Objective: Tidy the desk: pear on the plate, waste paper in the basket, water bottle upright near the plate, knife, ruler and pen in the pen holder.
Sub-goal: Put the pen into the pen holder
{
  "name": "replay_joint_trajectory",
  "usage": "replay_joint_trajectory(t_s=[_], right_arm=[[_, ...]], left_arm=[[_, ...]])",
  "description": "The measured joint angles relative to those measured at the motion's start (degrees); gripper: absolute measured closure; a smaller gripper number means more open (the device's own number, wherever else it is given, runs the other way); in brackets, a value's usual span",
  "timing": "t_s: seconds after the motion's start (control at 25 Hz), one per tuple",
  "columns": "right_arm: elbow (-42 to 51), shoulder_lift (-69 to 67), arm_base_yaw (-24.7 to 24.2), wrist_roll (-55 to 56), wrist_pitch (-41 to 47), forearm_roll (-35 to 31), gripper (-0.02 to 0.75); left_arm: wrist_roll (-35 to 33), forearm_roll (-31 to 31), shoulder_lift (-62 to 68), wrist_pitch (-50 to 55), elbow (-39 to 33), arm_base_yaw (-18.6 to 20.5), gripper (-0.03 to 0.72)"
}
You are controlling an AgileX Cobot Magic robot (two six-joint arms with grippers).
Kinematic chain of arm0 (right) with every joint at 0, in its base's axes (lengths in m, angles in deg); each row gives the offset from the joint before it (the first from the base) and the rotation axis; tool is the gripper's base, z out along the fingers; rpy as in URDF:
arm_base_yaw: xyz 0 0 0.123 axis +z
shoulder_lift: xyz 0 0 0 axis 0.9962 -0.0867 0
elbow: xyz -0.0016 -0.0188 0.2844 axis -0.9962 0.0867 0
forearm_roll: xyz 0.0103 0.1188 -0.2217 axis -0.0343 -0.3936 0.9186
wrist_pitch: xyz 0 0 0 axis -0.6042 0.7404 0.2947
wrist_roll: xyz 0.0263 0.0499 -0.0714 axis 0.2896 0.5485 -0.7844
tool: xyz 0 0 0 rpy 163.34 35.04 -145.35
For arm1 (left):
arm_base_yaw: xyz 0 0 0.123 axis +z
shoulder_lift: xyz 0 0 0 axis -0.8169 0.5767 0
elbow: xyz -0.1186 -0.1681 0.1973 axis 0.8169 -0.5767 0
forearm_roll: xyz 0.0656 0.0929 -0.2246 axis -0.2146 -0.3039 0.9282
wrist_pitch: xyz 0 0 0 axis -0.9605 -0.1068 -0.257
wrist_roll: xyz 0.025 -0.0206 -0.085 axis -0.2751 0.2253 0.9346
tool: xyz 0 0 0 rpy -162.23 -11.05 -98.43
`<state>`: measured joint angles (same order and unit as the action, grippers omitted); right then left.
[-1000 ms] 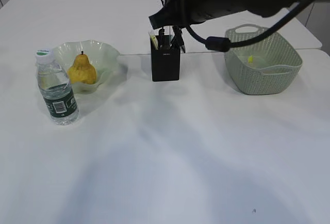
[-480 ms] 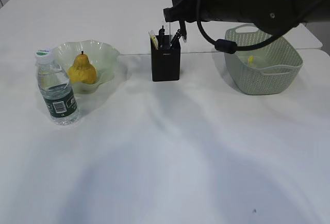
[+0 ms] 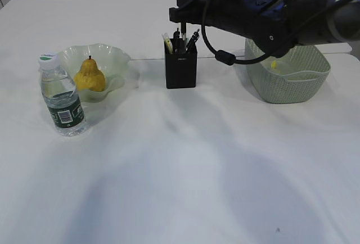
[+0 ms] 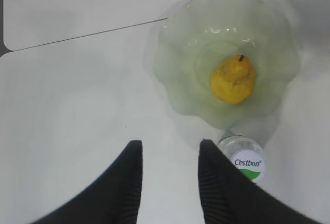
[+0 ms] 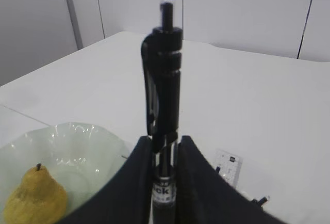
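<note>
Left wrist view: "Cestbon" reads on the water bottle [image 4: 246, 162] cap, just right of the left gripper [image 4: 167, 175], jaws part-open, empty; pear [image 4: 233, 78] on the plate [image 4: 178, 53] ahead. Right gripper [image 5: 165, 152] clamps the pen [image 5: 164, 95] upright above the pen holder [image 3: 180, 71].

1. Right arm [image 3: 270, 16]: you see a glossy black casing with blue accents and a looping black cable carrying a thick collar.
2. Right gripper [image 5: 164, 154]: straight, blocky black fingers.
3. Left gripper [image 4: 167, 182]: matte black fingers with ribbed inner faces.
</note>
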<state>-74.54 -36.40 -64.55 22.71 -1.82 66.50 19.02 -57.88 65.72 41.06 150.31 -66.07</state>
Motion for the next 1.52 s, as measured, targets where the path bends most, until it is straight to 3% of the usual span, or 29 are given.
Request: replay_joint_trajectory(t_s=[0.52, 1.52], right_arm=[[-16.6, -12.1, -0.8, 0.4, 4.7, -0.8, 0.615], [-22.9, -21.1, -1.7, 1.7, 7.4, -1.2, 0.615]], left_arm=[[0.0, 0.1, 0.0, 0.0, 0.0, 0.0, 0.433], [0.0, 0.1, 0.0, 0.0, 0.0, 0.0, 0.433]])
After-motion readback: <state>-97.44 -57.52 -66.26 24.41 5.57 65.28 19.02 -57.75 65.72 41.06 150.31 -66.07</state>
